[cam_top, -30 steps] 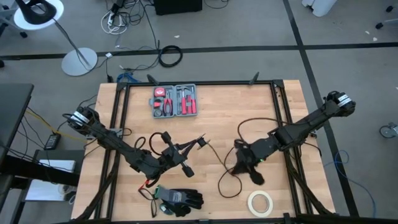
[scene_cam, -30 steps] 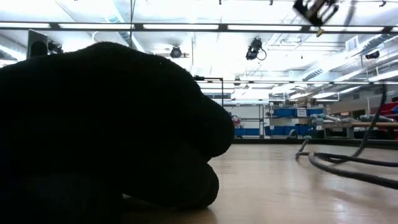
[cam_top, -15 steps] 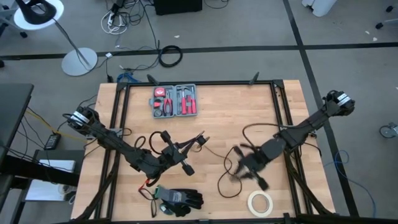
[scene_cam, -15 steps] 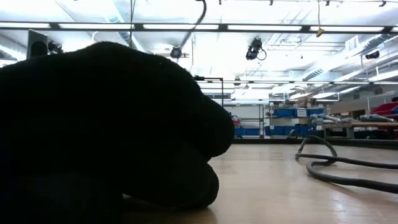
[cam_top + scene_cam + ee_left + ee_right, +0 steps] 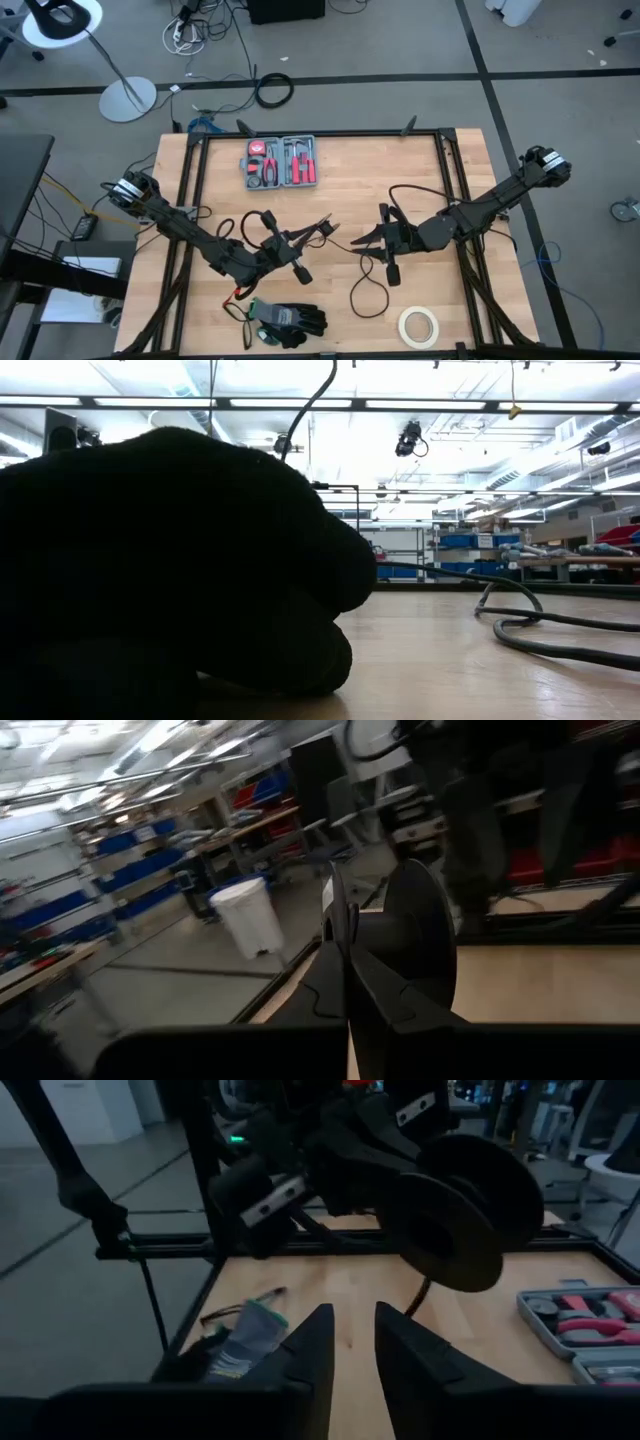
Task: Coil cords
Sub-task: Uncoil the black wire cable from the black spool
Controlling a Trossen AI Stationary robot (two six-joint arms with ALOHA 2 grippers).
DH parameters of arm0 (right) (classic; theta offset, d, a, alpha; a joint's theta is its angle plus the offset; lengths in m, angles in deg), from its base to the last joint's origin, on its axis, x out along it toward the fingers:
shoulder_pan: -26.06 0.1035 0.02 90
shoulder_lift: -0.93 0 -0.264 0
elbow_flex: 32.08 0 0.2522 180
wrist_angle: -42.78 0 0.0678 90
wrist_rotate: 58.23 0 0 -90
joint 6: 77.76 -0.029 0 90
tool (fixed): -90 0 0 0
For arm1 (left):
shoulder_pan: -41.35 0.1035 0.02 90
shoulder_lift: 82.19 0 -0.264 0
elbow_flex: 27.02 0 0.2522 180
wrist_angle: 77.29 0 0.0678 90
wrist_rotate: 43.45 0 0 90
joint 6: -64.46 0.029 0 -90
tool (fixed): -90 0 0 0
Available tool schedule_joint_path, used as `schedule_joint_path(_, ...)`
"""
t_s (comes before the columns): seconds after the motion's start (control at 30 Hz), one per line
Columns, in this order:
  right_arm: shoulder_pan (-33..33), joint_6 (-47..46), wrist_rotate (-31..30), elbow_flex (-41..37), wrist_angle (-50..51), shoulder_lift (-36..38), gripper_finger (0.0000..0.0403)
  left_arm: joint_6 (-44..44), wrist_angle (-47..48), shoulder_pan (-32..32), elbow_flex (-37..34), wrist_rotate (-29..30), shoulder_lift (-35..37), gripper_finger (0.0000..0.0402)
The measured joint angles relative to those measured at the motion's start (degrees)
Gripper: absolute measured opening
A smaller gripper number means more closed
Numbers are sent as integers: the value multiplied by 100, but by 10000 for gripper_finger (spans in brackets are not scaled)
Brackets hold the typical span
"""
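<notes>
My left gripper [image 5: 320,230] hovers over the table's middle, pointing level toward the right, shut on a small round black spool that the cord runs from. The cord's tail [image 5: 345,243] runs rightward past my right gripper [image 5: 378,257], and loose loops of it lie on the wood [image 5: 368,298]. My right gripper [image 5: 350,1335] faces the spool from a short way off. It is open, with nothing between its fingers; whether the cord brushes it I cannot tell. My left gripper pinches the round spool [image 5: 415,925] between its two fingers, which come level from the table's left. The spool stands on edge, lifted clear of the table. The cord's tail [image 5: 415,1295] hangs slack below it.
Black gloves [image 5: 290,320] lie at the near edge and block the left part of the low view [image 5: 170,560]. A grey tool case [image 5: 282,162] sits at the far left. A tape roll [image 5: 418,324] lies near the front right. A black frame [image 5: 195,200] rims the table.
My right gripper has risen, swung from pointing down at the table to nearly level, facing the left gripper, and opened. The cord by it has shifted, a strand now hanging high in the low view. The loop on the wood stays.
</notes>
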Motion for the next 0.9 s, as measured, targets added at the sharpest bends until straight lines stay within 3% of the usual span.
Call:
schedule_joint_path(0.13, 2, 196, -69, -2, 47, -111, 98, 5, 104, 28, 0, -582, 0, 0)
schedule_joint_path(0.43, 1, 539, -390, -2, 151, -86, 124, -221, 287, 30, -2, -589, 0, 0)
schedule_joint_path(0.63, 26, 700, -902, -2, 212, -86, 126, -494, 402, 47, -2, -952, 2, 0)
schedule_joint_path(0.9, 35, 839, -123, -2, 217, -95, 126, -1351, 833, 336, -2, -1752, 4, 0)
